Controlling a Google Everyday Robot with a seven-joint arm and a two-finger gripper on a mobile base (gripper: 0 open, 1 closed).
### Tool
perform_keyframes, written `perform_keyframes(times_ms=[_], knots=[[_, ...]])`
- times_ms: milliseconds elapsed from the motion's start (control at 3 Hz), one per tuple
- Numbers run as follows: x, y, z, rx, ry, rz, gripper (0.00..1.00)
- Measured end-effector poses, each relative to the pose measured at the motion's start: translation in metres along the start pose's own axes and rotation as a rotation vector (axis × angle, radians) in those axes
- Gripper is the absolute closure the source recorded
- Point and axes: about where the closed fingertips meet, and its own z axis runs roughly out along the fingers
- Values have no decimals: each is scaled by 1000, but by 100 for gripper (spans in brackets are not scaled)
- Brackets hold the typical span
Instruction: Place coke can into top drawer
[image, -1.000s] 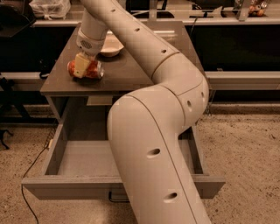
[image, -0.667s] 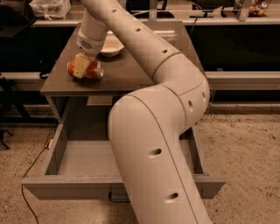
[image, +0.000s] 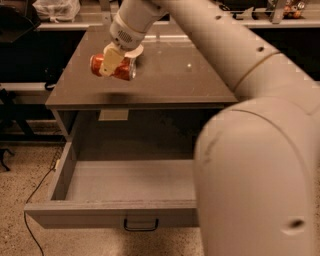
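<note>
The robot's gripper (image: 107, 67) clamps its cream fingers (image: 110, 58) around the coke can (image: 125, 69), held on its side over the far left part of the grey tabletop (image: 170, 85), its shadow cast on the surface below. The top drawer (image: 100, 214) stands pulled open, near and below the tabletop, its dark handle (image: 141, 226) centred on the front. The arm (image: 250, 165) fills the right foreground.

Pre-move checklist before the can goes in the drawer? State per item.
1. Claw shut on the coke can, can lying sideways: ok.
2. Can lifted off the tabletop, shadow beneath it: ok.
3. Top drawer pulled open: ok.
4. Drawer floor free of objects: ok where visible; right part hidden by the arm, cannot tell.
5. Can over the drawer opening: not ok, it hangs above the tabletop.
</note>
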Motion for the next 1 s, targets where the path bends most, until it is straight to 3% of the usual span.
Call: perform_keyframes(times_ms=[333, 1000], knots=[[20, 33, -15, -51, -81, -26, 100], [27, 35, -13, -61, -79, -19, 100]])
